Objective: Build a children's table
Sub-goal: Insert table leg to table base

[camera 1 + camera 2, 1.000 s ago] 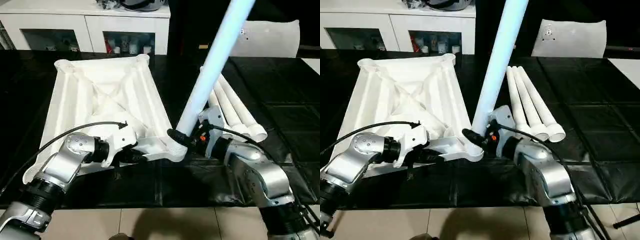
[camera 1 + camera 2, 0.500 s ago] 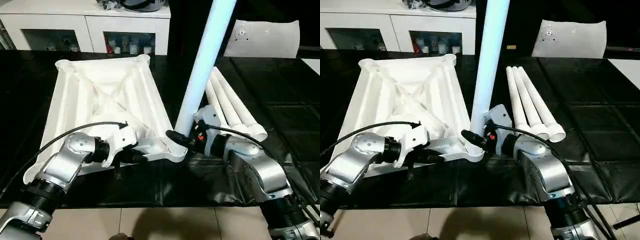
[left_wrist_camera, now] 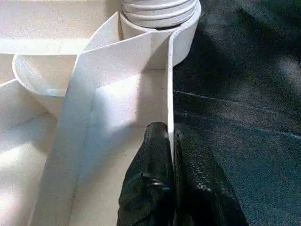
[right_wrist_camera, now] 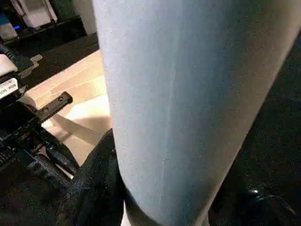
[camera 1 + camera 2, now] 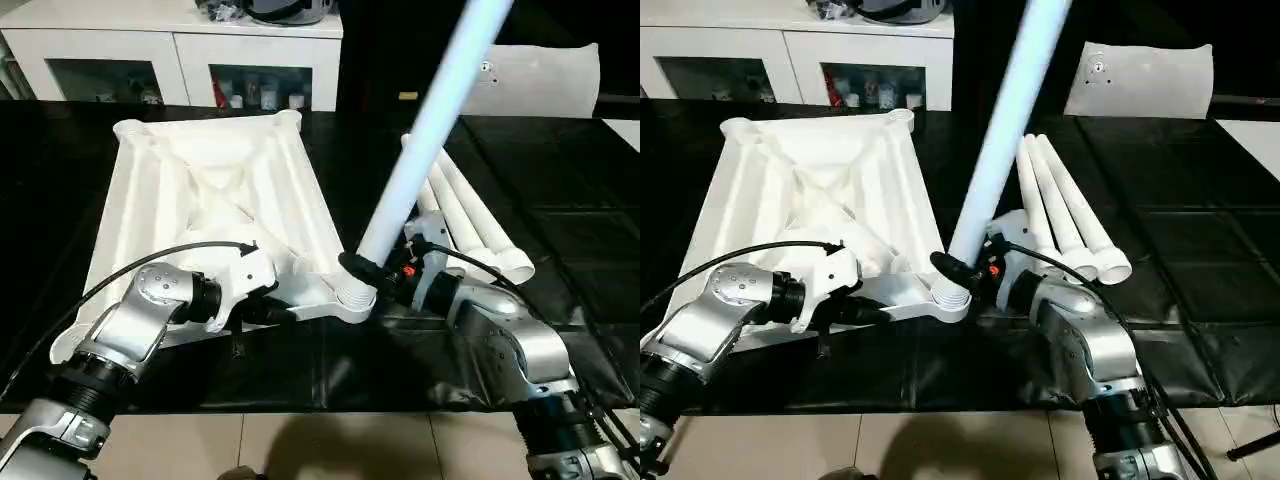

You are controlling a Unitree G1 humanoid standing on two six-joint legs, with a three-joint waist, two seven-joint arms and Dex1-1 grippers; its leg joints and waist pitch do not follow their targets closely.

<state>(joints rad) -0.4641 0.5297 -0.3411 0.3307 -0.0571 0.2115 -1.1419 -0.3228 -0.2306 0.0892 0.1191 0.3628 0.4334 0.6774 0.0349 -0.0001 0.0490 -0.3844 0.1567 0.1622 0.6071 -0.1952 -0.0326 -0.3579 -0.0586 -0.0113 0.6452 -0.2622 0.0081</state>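
White plastic leg (image 5: 420,160) in our right gripper (image 5: 372,275) leans away to the right above the tabletop's (image 5: 210,190) near corner socket (image 5: 352,298), whose rim our left gripper (image 3: 170,141) pinches

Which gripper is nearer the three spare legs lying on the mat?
Right. The right gripper grips the leaning leg just beside the spare legs; the left gripper pinches the tabletop rim, farther away.

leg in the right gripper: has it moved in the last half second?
Yes. The held leg, near upright then, now tips to the robot's right, over the three spare legs; its foot stays at the tabletop corner socket.
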